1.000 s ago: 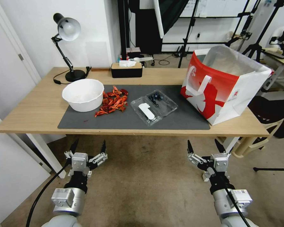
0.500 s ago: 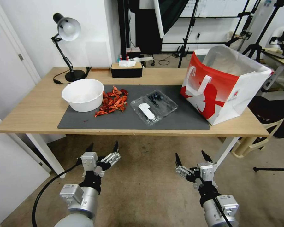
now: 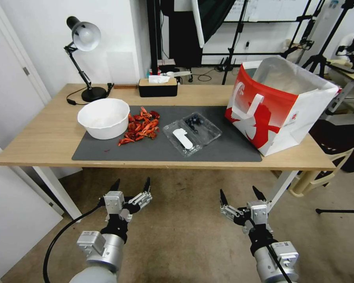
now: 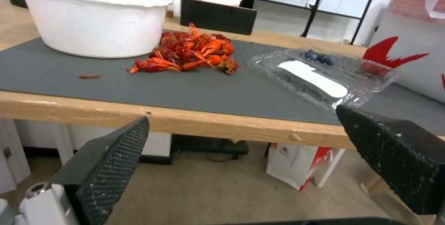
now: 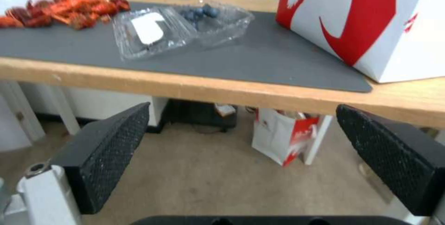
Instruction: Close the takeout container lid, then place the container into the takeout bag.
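Both arms were drawn inward and only the left has nearly settled. Left end effector [image 3: 131, 185] and right end effector [image 3: 240, 193] are held spread apart in front of the table edge. Takeout container [image 3: 192, 133] is left open on the mat, lid [image 3: 181, 138] unclosed; takeout bag [image 3: 277, 104] stands beside it.

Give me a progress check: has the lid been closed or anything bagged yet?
Nothing is done. The takeout container lies open on the grey mat, its lid flat beside the blueberry half. The takeout bag stands to its right. In hand: nothing; the left gripper and right gripper are open in front of the table edge. Left: closing the lid and bagging the container.
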Robot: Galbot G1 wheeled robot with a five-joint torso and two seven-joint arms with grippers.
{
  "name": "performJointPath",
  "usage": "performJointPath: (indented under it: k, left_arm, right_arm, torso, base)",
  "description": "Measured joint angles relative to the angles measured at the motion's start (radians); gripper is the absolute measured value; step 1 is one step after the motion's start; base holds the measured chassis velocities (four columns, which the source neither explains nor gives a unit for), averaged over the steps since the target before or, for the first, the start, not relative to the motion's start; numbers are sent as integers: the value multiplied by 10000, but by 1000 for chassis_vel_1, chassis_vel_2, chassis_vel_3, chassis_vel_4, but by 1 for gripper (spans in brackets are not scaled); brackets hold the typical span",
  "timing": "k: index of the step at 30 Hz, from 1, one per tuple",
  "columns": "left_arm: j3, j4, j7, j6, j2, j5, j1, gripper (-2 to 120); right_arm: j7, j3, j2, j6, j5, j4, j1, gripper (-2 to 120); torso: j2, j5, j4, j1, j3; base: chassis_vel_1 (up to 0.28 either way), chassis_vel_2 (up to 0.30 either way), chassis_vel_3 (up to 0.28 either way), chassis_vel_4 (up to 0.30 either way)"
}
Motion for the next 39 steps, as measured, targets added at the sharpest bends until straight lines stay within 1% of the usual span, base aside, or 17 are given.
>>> performJointPath:
  k: [2,3,5,6,8,9,13,14,16,19,26,30,31,33,34,36,39]
  left_arm:
    - [-80,18,27,-18,27,-37,-30,100]
    - [-80,18,27,-18,27,-37,-30,100]
    - [-165,18,47,-39,47,-46,-21,100]
    - [-165,18,47,-39,47,-46,-21,100]
    - [-234,27,66,-100,33,-28,10,100]
    - [-234,27,66,-100,33,-28,10,100]
    - [-283,86,87,-162,-102,123,88,100]
    - [-283,86,87,-162,-102,123,88,100]
    - [-327,155,97,-216,-151,165,103,100]
    - [-354,186,105,-256,-164,174,110,100]
    - [-447,273,111,-336,-217,197,131,100]
    - [-510,394,108,-375,-307,267,158,100]
    - [-510,394,108,-375,-307,267,158,100]
    - [-547,531,82,-405,-455,332,162,100]
    - [-547,531,82,-405,-455,332,162,100]
    - [-575,685,62,-459,-557,379,158,100]
    - [-602,787,42,-495,-587,383,148,100]
  right_arm:
    - [-86,47,-288,-50,780,-97,415,100]
    - [-86,47,-288,-50,780,-97,415,100]
    - [-211,58,-668,-110,1768,-315,957,100]
    - [-211,58,-668,-110,1768,-315,957,100]
    - [-312,-12,-1205,-172,2989,-786,1742,100]
    - [-312,-12,-1205,-172,2989,-786,1742,100]
    - [-254,-401,-2245,-350,5048,-1829,3350,100]
    - [-254,-401,-2245,-350,5048,-1829,3350,100]
    - [-69,-678,-2612,-520,5620,-2206,3932,100]
    - [21,-830,-2784,-604,5802,-2374,4208,100]
    - [362,-1473,-3235,-898,6192,-2848,5142,100]
    - [1023,-2275,-3465,-1491,6473,-3418,6333,100]
    - [1023,-2275,-3465,-1491,6473,-3418,6333,100]
    - [2195,-2931,-3367,-2773,6956,-3899,7594,100]
    - [2195,-2931,-3367,-2773,6956,-3899,7594,100]
    - [3199,-3179,-3119,-3795,7830,-4165,8333,100]
    - [3657,-3321,-3011,-4127,8110,-4409,8672,100]
  torso:
    - [0,1,-2,0,0]
    - [0,1,-2,0,0]
    - [0,1,-1,0,0]
    - [0,1,-1,0,0]
    - [0,1,-1,0,0]
    - [0,1,-1,0,0]
    - [-1,2,1,1,1]
    - [-1,2,1,1,1]
    - [-1,2,3,2,-1]
    - [0,3,-2,3,0]
    - [-1,0,2,2,0]
    - [-1,-1,0,3,0]
    - [-1,-1,0,3,0]
    - [-1,-1,2,3,1]
    - [-1,-1,2,3,1]
    - [-1,-1,1,2,1]
    - [-1,0,0,3,1]
  base:
    - [0,0,0,0]
    - [0,0,0,0]
    - [0,0,0,0]
    - [0,0,0,0]
    - [0,0,0,0]
    - [0,0,0,0]
    - [0,0,0,0]
    - [0,0,0,0]
    - [0,0,0,0]
    - [0,0,0,0]
    - [0,0,0,0]
    - [0,0,0,0]
    - [0,0,0,0]
    - [0,0,0,0]
    - [0,0,0,0]
    - [0,0,0,0]
    - [0,0,0,0]
